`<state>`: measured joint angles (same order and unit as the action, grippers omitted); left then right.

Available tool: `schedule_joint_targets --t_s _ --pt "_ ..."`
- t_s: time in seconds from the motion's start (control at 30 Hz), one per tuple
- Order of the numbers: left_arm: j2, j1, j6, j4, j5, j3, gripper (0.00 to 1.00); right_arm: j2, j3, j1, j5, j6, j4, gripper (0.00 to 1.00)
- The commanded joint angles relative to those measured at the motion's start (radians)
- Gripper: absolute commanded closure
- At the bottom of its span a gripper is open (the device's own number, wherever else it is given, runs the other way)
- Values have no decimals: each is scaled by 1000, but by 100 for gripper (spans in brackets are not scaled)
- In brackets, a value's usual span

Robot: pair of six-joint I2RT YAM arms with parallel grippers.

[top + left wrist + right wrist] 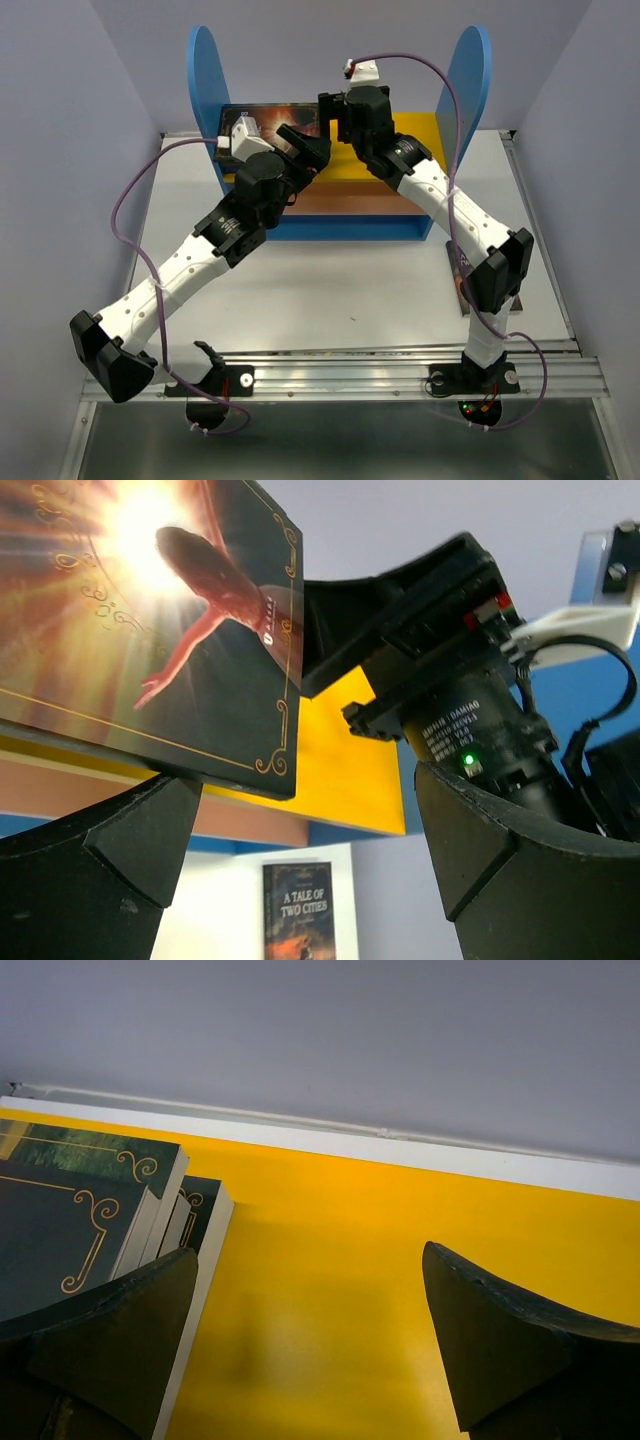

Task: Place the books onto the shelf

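fig.: loose book (298,910), title "a tale of two cities", lies flat on table (330,290) in front of shelf (205,80), beside r. forearm. long axis near-to-far, r. arm nearer. other books (268,113) stacked flat at left end of yellow top board (350,1260). left gripper (300,780) & right gripper (310,1260) up by that stack, jaws spread wide, nothing held. r. wrist motor (460,720) marked "damiao".

Tale of Two Cities bk (298,910) cut off at bottom; stacked bks (60,1210) cut off left.
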<state>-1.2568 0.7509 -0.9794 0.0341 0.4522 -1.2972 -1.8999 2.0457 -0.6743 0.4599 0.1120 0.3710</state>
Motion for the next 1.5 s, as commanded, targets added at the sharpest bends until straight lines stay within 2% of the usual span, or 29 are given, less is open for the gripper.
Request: schedule_joint_targets --t_s 0.0,0.1,0.2,0.3,0.4,0.43,0.5,0.53,0.67,0.9,1.1,1.3,1.47 --pt "71 1 103 -5 -58 -34 1 5 31 -11 77 2 -40 0" --pt "118 1 162 82 -90 -30 1 57 -7 -11 144 -8 -40 0" --pt "146 -4 253 153 -101 -28 1 102 -57 -11 146 -18 -41 0" --pt "171 -57 327 202 -157 -25 1 171 -129 -11 140 -26 -41 0" --pt "185 -140 408 164 -343 -8 1 235 -194 -11 135 -32 -41 0" --pt "181 -163 438 130 -460 -1 1 249 -206 -11 131 -34 -41 0" --pt "168 -230 493 102 -603 -2 1 289 -231 -11 129 -41 -41 0" --pt "145 -248 557 93 -735 -17 1 301 -251 -11 135 -46 -47 0" --pt "91 -275 726 147 -903 -92 1 349 -283 -11 163 -67 -49 0" --pt "126 -283 774 135 -886 -86 1 415 -338 -11 157 -75 -72 0" --pt "120 -300 826 191 -860 -113 1 440 -346 -11 163 -80 -72 0" --pt "126 -315 877 202 -915 -87 1 455 -348 -11 155 -87 -80 0" --pt "161 -320 915 155 -965 -5 1 444 -343 -11 151 -84 -80 0"
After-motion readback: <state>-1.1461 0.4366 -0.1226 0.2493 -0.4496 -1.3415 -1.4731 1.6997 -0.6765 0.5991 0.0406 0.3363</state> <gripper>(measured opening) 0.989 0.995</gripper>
